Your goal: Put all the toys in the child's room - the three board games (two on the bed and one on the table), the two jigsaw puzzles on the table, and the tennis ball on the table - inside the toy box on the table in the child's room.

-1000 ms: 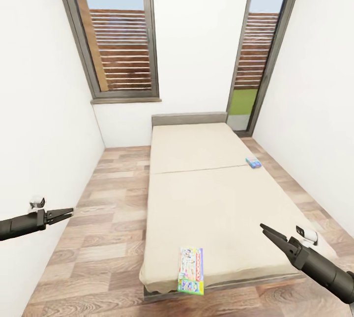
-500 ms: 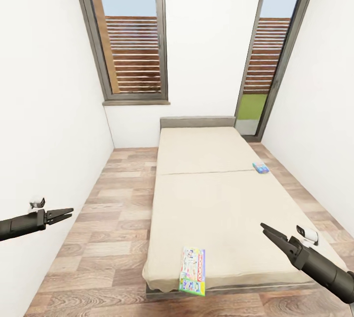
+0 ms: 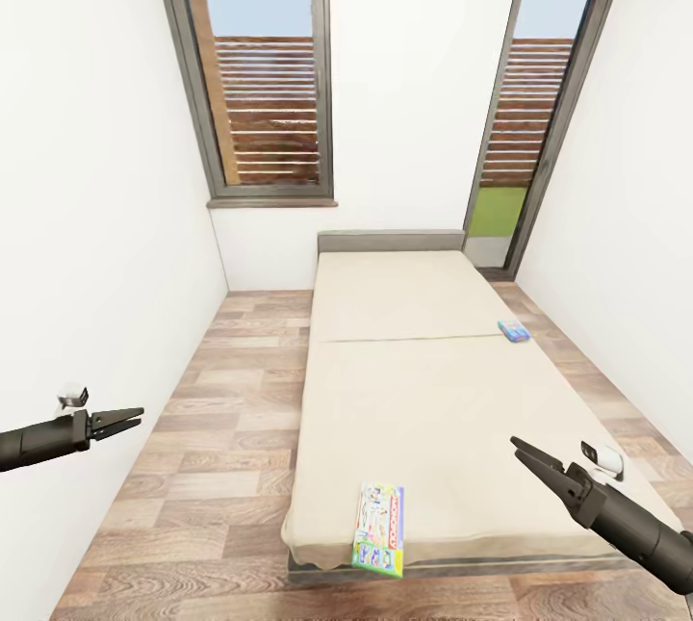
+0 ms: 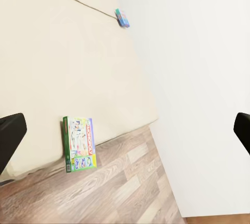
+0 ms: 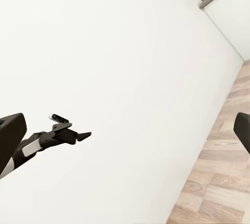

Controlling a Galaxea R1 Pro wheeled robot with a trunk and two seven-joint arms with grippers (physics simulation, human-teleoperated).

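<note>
Child's room, seen from the foot of the bed [image 3: 423, 380]: beige cover, dark grey frame and headboard, standing lengthwise ahead of both tools on a wood-plank floor [image 3: 212, 428], white walls on either side, two tall dark-framed windows [image 3: 265, 72] at the far end. Left tool [image 3: 130, 421]: held out low over the floor beside the left wall, well apart from the bed, tips pointing toward the right tool; in the head view its fingers looked nearly together, but its own wrist view showed them at opposite edges of the picture, so its jaws stood apart and held nothing. Right tool [image 3: 525, 455]: over the near right corner of the bed, pointing up and toward the left tool, its fingers likewise spread wide in its wrist view, nothing between them. Green-edged Monopoly box [image 3: 379, 530]: flat on the cover at the foot edge of the bed, between the two tools and nearer the right one, one end overhanging the edge. Small blue game box [image 3: 513, 330]: flat at the bed's right edge by the cover's seam, well beyond the right tool.
</note>
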